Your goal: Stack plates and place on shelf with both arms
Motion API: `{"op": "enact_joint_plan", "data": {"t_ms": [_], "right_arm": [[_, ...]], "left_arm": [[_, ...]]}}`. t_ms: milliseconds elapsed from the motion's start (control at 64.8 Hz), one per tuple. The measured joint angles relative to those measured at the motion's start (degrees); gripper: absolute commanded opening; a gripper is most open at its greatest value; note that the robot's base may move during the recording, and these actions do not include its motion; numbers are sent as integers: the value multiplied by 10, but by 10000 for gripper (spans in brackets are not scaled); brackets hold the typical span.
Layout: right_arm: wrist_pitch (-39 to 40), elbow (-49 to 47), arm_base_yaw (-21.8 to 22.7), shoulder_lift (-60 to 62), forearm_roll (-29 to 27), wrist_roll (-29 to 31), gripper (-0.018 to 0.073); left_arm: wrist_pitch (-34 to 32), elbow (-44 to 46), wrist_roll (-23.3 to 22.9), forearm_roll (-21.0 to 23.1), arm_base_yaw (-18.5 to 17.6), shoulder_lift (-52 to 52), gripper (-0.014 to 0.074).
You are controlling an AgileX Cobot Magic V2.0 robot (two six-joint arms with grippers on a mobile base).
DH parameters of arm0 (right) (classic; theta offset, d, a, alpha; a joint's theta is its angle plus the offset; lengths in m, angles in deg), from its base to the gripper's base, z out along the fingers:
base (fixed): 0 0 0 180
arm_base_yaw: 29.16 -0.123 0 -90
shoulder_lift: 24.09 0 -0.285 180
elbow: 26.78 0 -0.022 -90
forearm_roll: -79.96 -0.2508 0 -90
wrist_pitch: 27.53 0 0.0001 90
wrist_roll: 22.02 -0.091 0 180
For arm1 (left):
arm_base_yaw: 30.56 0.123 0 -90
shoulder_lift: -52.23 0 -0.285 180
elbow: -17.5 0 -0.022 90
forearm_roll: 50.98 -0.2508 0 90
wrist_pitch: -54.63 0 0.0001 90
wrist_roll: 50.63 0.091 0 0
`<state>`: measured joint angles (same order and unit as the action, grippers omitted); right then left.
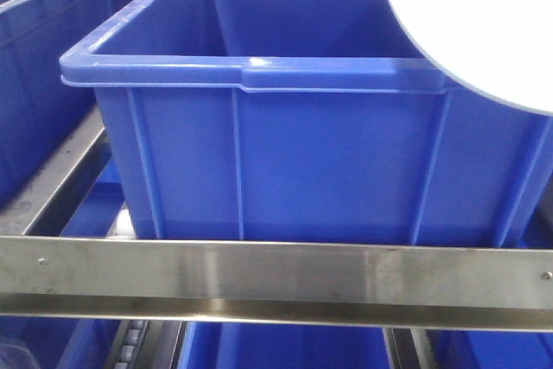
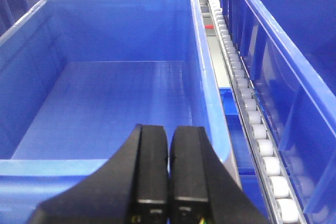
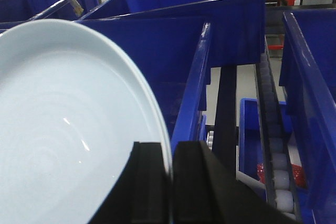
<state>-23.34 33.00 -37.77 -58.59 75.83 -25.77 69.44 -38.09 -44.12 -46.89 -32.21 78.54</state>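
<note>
In the front view, a round, pale bluish-white glossy plate (image 1: pixel 484 15) fills the upper right of the frame, held above the right end of a large blue plastic crate (image 1: pixel 285 162). The crate sits on the stainless-steel shelf (image 1: pixel 276 278), whose brushed front rail crosses the lower part of the frame; another blue crate (image 1: pixel 39 66) stands at the left edge.

In the right wrist view, the right tool (image 3: pixel 172 187) at the bottom centre grips the plate's (image 3: pixel 68 129) rim: the thin edge runs down between its two black fingers, which press against it. The plate spreads over the left half of the frame, its shallow inner face showing. Only one plate can be made out.

In the left wrist view, the left tool (image 2: pixel 169 177) sits at the bottom centre with its black fingers pressed together on nothing, above the near rim of an empty-looking blue crate (image 2: pixel 113 93). A track of white rollers (image 2: pixel 247 103) runs along the right.
</note>
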Motion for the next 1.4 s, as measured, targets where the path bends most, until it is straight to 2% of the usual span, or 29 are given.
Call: {"op": "enact_joint_plan", "data": {"t_ms": [170, 293, 463, 679, 787, 941, 1034, 1311, 1404], "right_arm": [[0, 0, -1, -4, 0, 0, 56], [0, -18, -20, -38, 3, 0, 56], [33, -99, -53, -148, 26, 0, 57], [86, -227, -60, -343, 41, 0, 66], [87, -273, -60, -426, 41, 0, 146], [102, -314, -61, -514, 41, -1, 328], [106, -326, -62, -544, 41, -8, 388], [94, -330, -62, -497, 41, -24, 378], [63, -330, -62, -464, 59, -17, 295]], "left_arm": [[0, 0, 0, 0, 0, 0, 82], [0, 0, 0, 0, 0, 0, 82], [0, 0, 0, 0, 0, 0, 82], [0, 0, 0, 0, 0, 0, 82], [0, 0, 0, 0, 0, 0, 82], [0, 0, 0, 0, 0, 0, 82], [0, 0, 0, 0, 0, 0, 82], [0, 0, 0, 0, 0, 0, 82], [0, 0, 0, 0, 0, 0, 82]]}}
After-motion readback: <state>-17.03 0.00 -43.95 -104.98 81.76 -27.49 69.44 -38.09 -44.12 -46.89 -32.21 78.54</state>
